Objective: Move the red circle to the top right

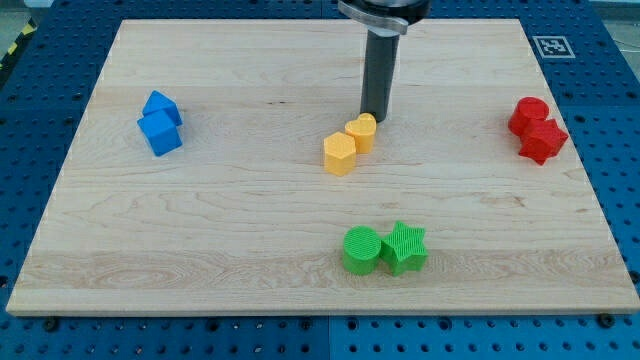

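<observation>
Contact advice: red plastic circle block [528, 115], light and rigid, slides easily; push its lower side. No jaws exist; my tip [375, 119] sits well left of it, touching nothing.

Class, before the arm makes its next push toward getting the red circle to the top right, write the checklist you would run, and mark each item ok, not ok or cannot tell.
1. My tip visible: ok.
2. Tip beside the red circle: not ok; it stands by the yellow blocks at mid-board.
3. Red circle free to push alone: not ok; the red star touches it.
4. Board's top right corner free of blocks: ok.
5. Path from tip rightward to the red pair free: ok.
6. Tip touching a yellow block: cannot tell.
</observation>
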Controlling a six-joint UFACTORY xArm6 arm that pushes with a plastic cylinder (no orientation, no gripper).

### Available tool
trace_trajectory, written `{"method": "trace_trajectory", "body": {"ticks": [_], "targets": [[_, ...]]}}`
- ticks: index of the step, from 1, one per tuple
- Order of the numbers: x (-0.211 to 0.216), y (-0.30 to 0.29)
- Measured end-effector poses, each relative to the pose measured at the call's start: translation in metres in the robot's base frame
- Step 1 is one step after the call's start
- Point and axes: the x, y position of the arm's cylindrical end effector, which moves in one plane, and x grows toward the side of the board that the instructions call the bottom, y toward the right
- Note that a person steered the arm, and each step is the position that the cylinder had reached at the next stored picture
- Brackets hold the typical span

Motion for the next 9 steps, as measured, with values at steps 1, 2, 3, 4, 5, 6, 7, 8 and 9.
{"method": "trace_trajectory", "body": {"ticks": [1, 2, 3, 4, 5, 6, 7, 8, 9], "targets": [[0.002, 0.004], [0.021, 0.022], [0.024, 0.026], [0.036, 0.046], [0.057, 0.079], [0.079, 0.116], [0.087, 0.166], [0.087, 0.201], [0.087, 0.201]]}}
